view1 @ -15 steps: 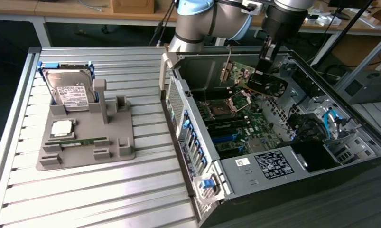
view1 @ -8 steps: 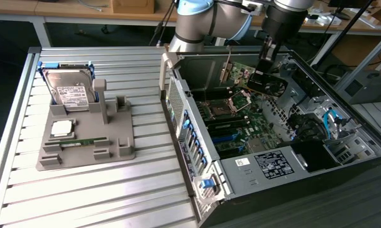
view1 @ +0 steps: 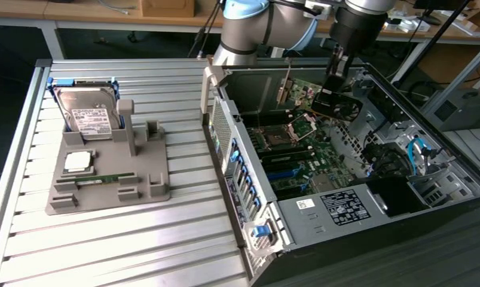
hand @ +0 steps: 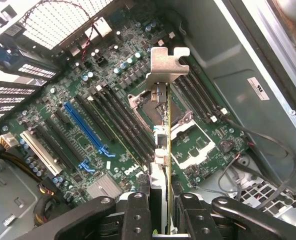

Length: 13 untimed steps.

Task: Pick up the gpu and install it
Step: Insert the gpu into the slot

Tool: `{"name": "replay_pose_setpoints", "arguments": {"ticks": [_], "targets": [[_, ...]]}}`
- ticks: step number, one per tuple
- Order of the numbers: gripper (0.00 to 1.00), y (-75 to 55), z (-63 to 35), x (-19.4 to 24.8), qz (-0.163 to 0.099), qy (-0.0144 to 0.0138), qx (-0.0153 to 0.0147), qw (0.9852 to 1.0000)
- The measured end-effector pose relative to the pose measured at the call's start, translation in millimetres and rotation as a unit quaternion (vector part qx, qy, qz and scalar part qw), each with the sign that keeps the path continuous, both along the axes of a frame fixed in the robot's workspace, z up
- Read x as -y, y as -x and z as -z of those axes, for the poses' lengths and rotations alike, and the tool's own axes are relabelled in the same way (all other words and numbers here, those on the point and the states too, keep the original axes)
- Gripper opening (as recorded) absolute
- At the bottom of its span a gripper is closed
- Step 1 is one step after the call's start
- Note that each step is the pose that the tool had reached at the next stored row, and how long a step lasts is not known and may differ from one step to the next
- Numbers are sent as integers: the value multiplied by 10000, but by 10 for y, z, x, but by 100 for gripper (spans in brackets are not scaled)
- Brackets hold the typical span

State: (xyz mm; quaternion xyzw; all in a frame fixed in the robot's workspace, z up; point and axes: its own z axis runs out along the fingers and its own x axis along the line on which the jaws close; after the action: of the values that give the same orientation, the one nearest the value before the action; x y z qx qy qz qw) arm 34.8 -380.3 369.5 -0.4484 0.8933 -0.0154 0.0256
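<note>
My gripper point(view1: 336, 82) hangs inside the open computer case point(view1: 260, 233), shut on the gpu point(view1: 338, 105), a dark card held above the motherboard point(view1: 320, 158) near its far end. In the wrist view the gpu point(hand: 162, 145) appears edge-on, running away from my gripper point(hand: 162, 220), with its silver bracket point(hand: 166, 62) at the far end. The black fingers point(hand: 136, 216) press on both flat sides of the card. The card floats over the motherboard point(hand: 53, 107) and the CPU socket point(hand: 188, 145), touching neither.
A long blue slot point(hand: 87, 126) and a white slot point(hand: 42, 150) lie on the board beside the card. On the exterior view's left, a grey fixture point(view1: 104, 179) holds a hard drive point(view1: 88, 113), a CPU chip point(view1: 78, 160) and a green RAM stick point(view1: 103, 177) on the slatted table point(view1: 144, 239).
</note>
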Motion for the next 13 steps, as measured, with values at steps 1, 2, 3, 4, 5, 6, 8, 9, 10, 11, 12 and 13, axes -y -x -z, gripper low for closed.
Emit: {"name": "replay_pose_setpoints", "arguments": {"ticks": [1,2,3,4,5,6,8,9,10,11,12,13], "targets": [[27,0,0,0,-19,0,0,10000],[27,0,0,0,-44,0,0,10000],[27,0,1,0,-65,0,0,10000],[27,0,1,0,-80,0,0,10000],[27,0,1,0,-99,0,0,10000],[27,0,1,0,-115,0,0,9999],[27,0,1,0,-147,0,0,9999],[27,0,1,0,-163,0,0,9999],[27,0,1,0,-178,0,0,9998],[27,0,2,0,-193,0,0,9998],[27,0,1,0,-208,0,0,9998],[27,0,2,0,-238,0,0,9997]]}}
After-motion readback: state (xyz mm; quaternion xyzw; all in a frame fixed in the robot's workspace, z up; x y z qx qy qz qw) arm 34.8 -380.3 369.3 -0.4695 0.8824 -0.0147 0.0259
